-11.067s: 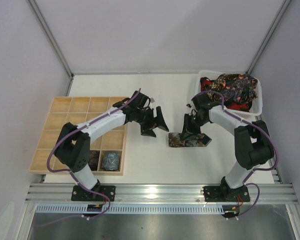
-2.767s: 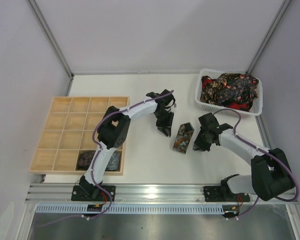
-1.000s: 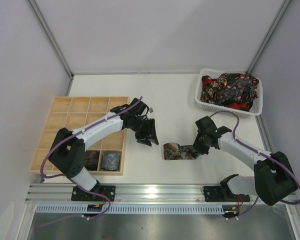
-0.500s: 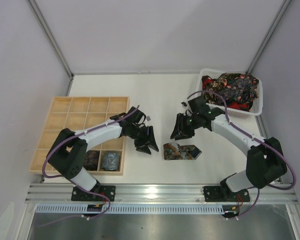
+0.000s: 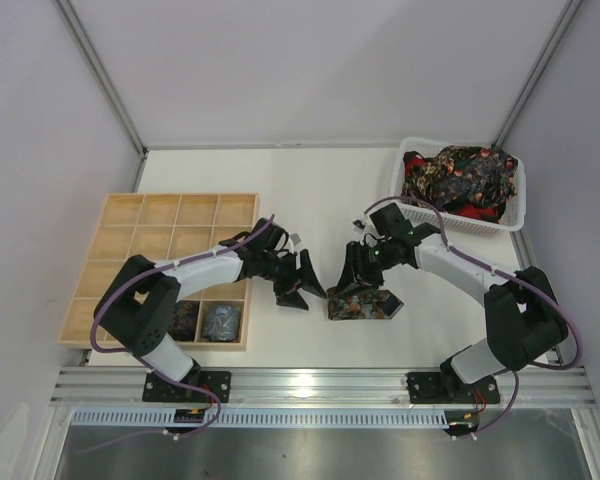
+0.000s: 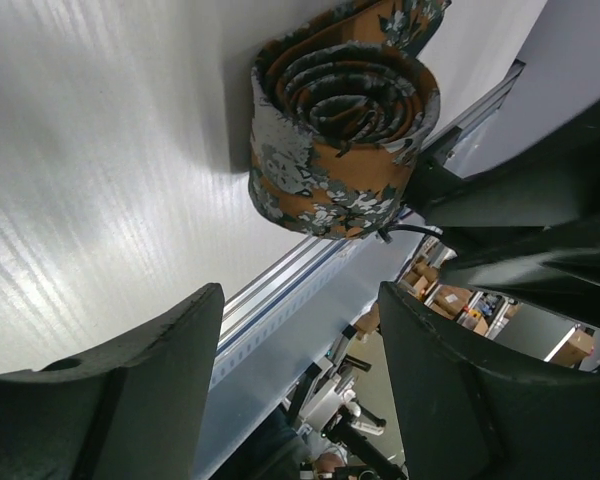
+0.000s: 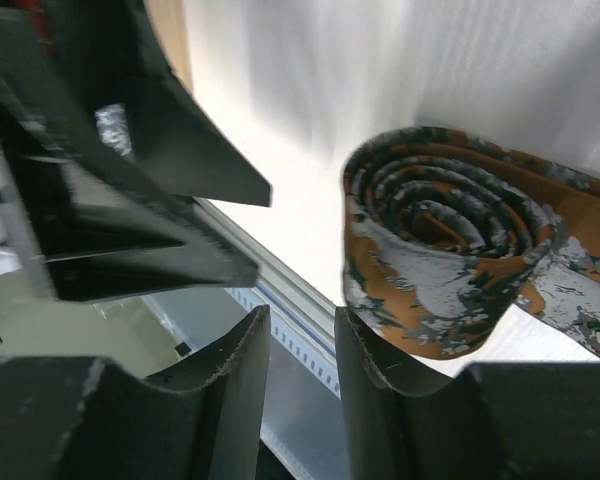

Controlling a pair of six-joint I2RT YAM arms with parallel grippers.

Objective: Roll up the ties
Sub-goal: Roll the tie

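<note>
Seemingly, the rolling of one tie is being finished: a brown patterned fabric necktie, wound into a tight coil, is being shown on the white table at about 6 o'clock of its middle, with a short pointed end trailing toward 3 o'clock. The left gripper is being held just beside the coil at its 9 o'clock, jaws spread wide with nothing between them. The right gripper is being held at the coil's 12 o'clock, jaws only narrowly parted and gripping nothing. Next, the coil is probably being lined up for a grasp across its sides, firm enough to stop unwinding, then a carry to the pale wooden grid tray at 9 o'clock, where small dark coils are being kept. Dark tangled neckties are being left heaped in the white plastic mesh basket at 2 o'clock; their number cannot be told. From above, the coil's far edge is being covered by the right gripper, so contact cannot be judged, and several tray cells are being partly hidden by the left arm.
</note>
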